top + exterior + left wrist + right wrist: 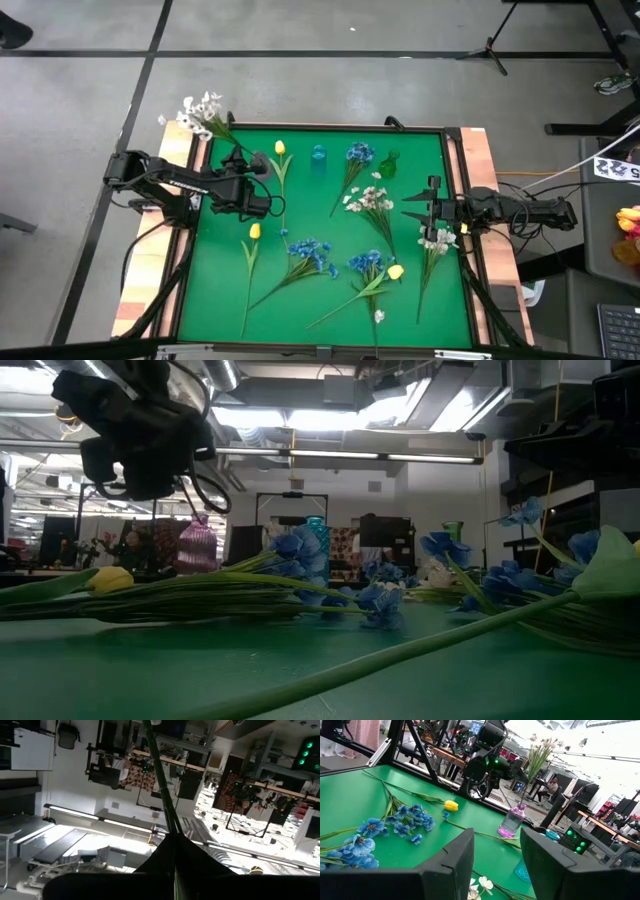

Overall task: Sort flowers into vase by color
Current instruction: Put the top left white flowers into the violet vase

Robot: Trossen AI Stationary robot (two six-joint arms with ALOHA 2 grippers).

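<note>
My left gripper (240, 162) hovers over the green mat's (215, 300) far left part, shut on a white flower (203, 113) whose spray reaches past the table's far left corner. The spray (540, 750) also shows in the right wrist view, above a pink vase (512, 820). A blue vase (318, 157) and a green vase (388, 163) stand at the mat's far edge. Yellow (255, 231), blue (312, 252) and white (370, 200) flowers lie flat on the mat. My right gripper (422, 210) waits open at the right edge, holding nothing. My left gripper pinches the white flower's thin green stalk (167, 815) between its two shut fingers (185, 860). The stalk runs on from the fingers toward the blossoms. The flower is lifted clear of the mat, its spray tilted up and toward the far left corner; its lower end is hidden.
More flowers lie near the mat's front and right: a blue one (368, 262), a yellow one (396, 271), a white one (438, 238). Another yellow flower (280, 148) and a blue one (360, 153) lie at the far edge. Wooden table borders (475, 160) frame the mat.
</note>
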